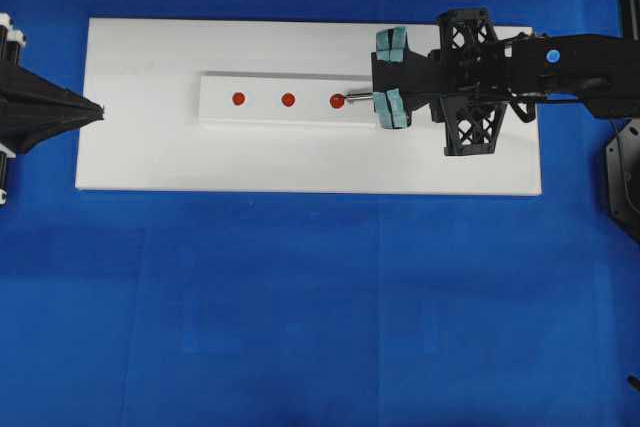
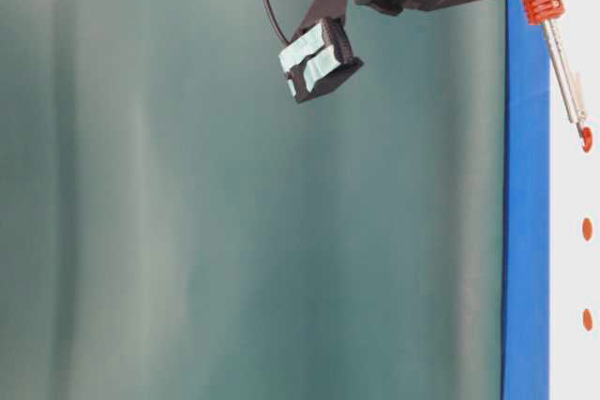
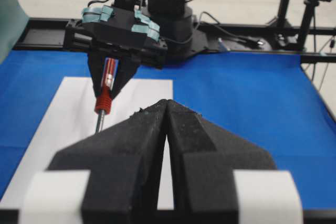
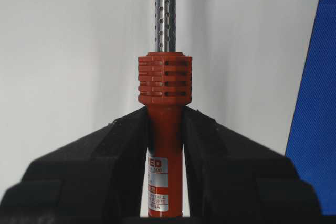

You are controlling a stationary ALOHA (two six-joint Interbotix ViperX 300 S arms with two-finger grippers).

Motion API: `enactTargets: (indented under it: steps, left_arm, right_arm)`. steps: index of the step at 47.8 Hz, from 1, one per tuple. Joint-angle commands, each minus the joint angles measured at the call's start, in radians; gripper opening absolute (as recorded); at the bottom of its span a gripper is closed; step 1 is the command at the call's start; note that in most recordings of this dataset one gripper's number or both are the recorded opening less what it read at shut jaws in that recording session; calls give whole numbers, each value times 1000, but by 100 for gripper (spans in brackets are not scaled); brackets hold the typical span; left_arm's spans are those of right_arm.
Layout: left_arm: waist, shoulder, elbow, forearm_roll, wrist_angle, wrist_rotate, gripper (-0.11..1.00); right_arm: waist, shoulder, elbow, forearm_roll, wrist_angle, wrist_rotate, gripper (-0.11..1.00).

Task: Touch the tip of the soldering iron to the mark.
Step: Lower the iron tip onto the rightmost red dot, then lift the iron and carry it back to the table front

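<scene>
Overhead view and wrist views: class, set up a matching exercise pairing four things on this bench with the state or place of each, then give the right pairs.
Things:
1. soldering iron
2. left gripper
3. white block
4. blue cloth

States:
A. shut, holding nothing
B. carries three red dots
C. clamped in the right gripper
D. lies under the white board

Pairs: 1-C, 2-A, 3-B, 4-D
</scene>
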Motion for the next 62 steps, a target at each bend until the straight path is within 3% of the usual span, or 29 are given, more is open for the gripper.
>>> enactTargets:
  steps: [1,30,62]
  left_arm:
    - [-2,9,-11,2,-11,2,0]
    - [-2,8,-11,2,-11,2,0]
    - [-2,2,-12,2,-15,2,0]
  right_arm:
    - [-2,-9,-11,2,-3,-2,7]
    - [-2,-26,-26,0,14,0,7]
    - [0,-244,-173,-31,267,3,7]
